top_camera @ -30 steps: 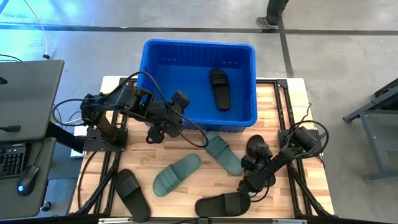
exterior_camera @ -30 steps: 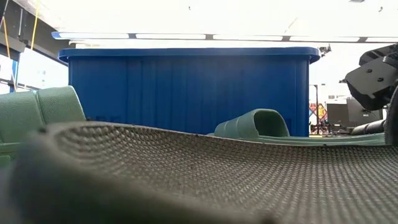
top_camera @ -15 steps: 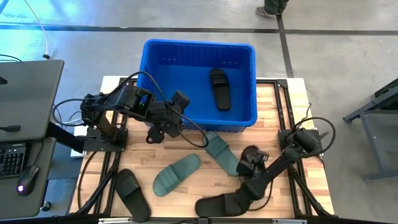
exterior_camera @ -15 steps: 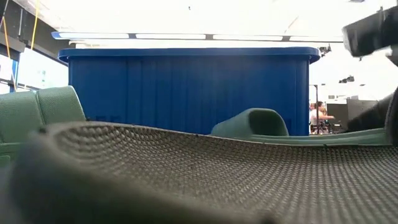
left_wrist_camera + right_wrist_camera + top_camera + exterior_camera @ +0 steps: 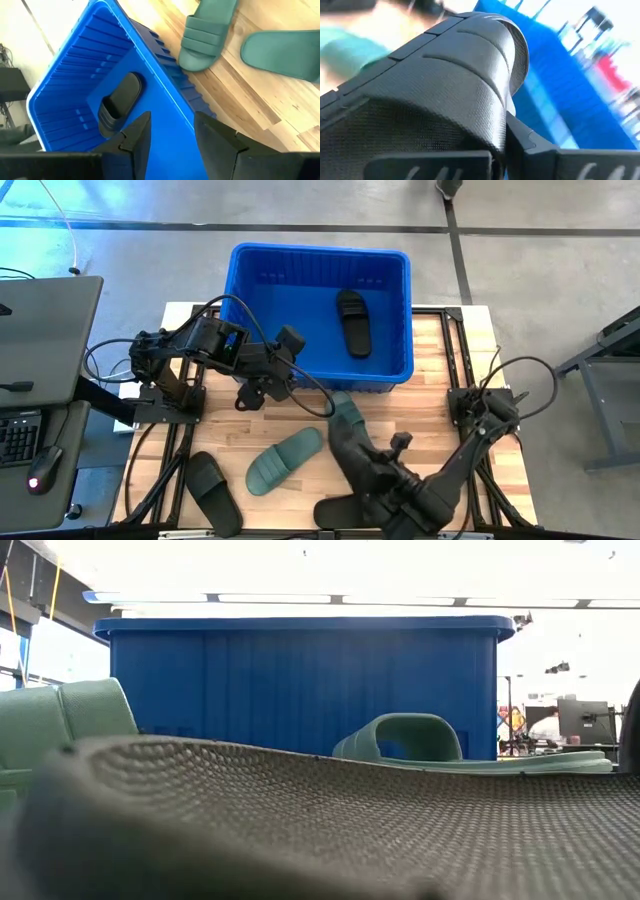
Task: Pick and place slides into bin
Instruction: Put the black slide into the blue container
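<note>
Right hand [image 5: 372, 470] pinching black slide [image 5: 352, 446] above table's near edge; left hand [image 5: 262, 390] spread beside bin [image 5: 240, 300]

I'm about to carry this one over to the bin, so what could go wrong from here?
1. The right gripper seems to clamp the raised black slide near one end, so it may swing or slip in transit.
2. The left gripper, jaws open, waits by the bin front wall; a direct path risks the arms colliding.

Overhead, table-level, two wrist views
</note>
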Tool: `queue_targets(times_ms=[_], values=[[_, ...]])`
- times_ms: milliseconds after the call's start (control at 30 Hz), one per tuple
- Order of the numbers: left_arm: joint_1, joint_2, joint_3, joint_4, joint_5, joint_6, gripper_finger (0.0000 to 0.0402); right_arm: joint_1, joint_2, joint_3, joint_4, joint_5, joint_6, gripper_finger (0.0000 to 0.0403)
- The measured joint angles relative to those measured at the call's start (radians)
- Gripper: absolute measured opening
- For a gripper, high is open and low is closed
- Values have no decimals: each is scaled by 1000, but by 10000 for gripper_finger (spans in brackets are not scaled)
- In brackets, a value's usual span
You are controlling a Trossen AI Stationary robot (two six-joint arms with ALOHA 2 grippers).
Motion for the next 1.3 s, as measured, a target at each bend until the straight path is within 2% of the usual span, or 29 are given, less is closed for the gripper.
queue_targets(times_ms=[133,267,433,667,767,833,900,1000,1133,1200,1300], values=[[0,0,0,2,0,0,138,-67,0,36,-2,171,-203,1],[0,0,0,7,-8,0,138,-188,0,51,-5,271,-346,1],[0,0,0,-2,-136,27,138,-395,0,57,-1,282,-377,1],[0,-5,0,-2,-283,33,138,-713,0,59,18,272,-560,0],[0,-11,0,-1,-321,46,138,-843,0,59,89,266,-649,0],[0,-11,0,3,-334,51,138,-923,0,59,188,215,-722,0],[0,-11,0,5,-351,53,138,-995,0,59,303,120,-819,0],[0,-11,0,5,-377,54,138,-1097,8,59,509,-105,-946,0],[0,-11,0,4,-378,53,138,-1200,61,59,735,-389,-1025,0],[0,-11,0,4,-378,53,138,-1226,102,59,822,-460,-1054,0],[0,-11,0,2,-378,53,138,-1237,175,58,902,-466,-1134,0]])
